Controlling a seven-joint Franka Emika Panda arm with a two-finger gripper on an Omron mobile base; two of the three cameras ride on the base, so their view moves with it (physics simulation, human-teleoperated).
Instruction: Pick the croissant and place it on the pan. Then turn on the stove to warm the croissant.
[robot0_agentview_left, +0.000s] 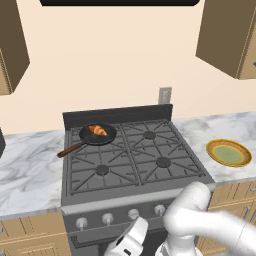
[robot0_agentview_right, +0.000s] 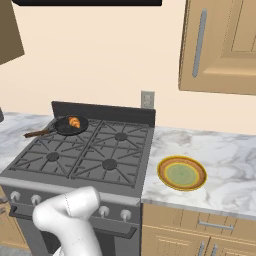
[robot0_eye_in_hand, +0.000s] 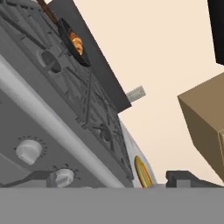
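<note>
Both base views are looking forward and down from behind the arm at the stove (robot0_agentview_left: 132, 155), one from its left, the other from its right. They are sharing the four burners, the pan (robot0_agentview_left: 97, 134) on the rear left burner, the front knobs and the green plate (robot0_agentview_left: 229, 153) on the countertop to the right. The hand view is sitting low and close before the knobs, rolled steeply, looking up across the grates.

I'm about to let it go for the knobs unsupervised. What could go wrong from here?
The croissant already lies in the pan on the rear left burner, so picking the wrong one of the stove knobs would likely heat an empty grate. The open gripper sits tilted below them, so it may slip off.
</note>
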